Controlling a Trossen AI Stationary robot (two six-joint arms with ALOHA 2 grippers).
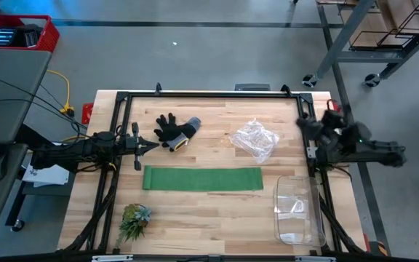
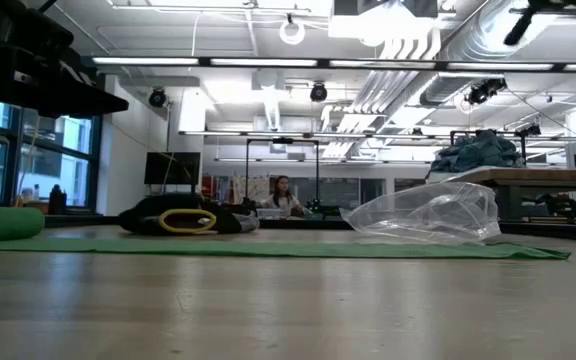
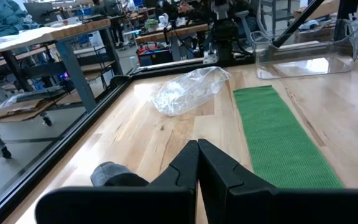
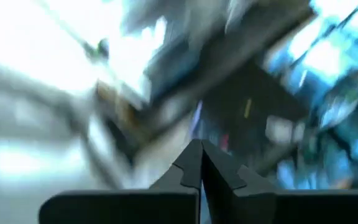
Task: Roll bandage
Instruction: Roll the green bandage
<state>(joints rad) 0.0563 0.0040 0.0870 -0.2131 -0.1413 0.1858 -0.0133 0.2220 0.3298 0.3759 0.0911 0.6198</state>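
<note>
The bandage (image 1: pixel 203 179) is a long green fabric strip lying mostly flat and unrolled, with a small roll at its left end, across the middle of the wooden table, also seen in the left wrist view (image 3: pixel 278 137) and low view (image 2: pixel 268 248). My left gripper (image 1: pixel 155 146) is shut at the table's left edge, above the strip's left end, touching nothing. My right gripper (image 1: pixel 302 122) is shut, raised at the table's right edge; its wrist view (image 4: pixel 196 149) looks up into the room.
A black-and-grey glove (image 1: pixel 174 131) lies far of the strip. A crumpled clear plastic bag (image 1: pixel 255 140) lies right of it. A clear plastic bin (image 1: pixel 298 209) stands at the near right, a green plant tuft (image 1: pixel 134 220) at the near left.
</note>
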